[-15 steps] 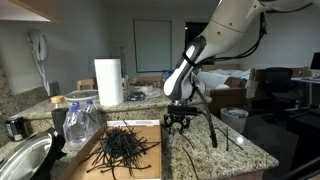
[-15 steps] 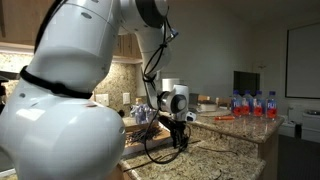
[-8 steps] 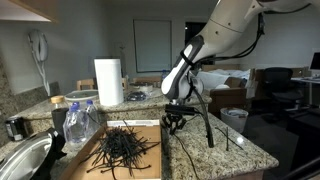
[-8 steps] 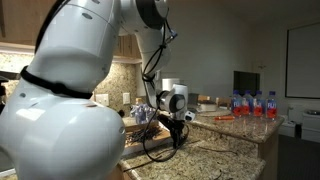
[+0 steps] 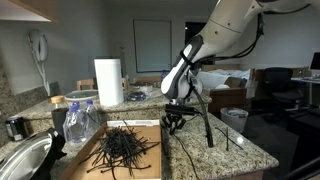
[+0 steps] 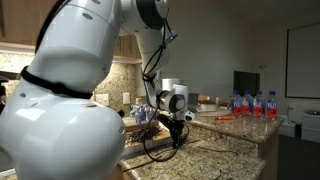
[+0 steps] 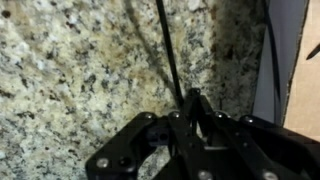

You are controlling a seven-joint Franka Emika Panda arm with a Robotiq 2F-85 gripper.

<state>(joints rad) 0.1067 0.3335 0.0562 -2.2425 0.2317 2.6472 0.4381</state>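
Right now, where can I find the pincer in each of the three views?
In an exterior view: pincer at centre, right of the stick pile.
In an exterior view: centre, rather low.
Wrist view: bottom centre, shut on a thin black stick.
Shared landmark: speckled granite counter.

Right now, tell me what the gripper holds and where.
The gripper is shut on a thin black stick, pinched near one end between the fingertips.

The counter [image 5: 200, 158] is bare toward its outer corner, with black sticks [image 7: 168, 50] slanting across it. A stick pile [image 5: 122, 148] and bottles [image 5: 80, 120] crowd the opposite end.
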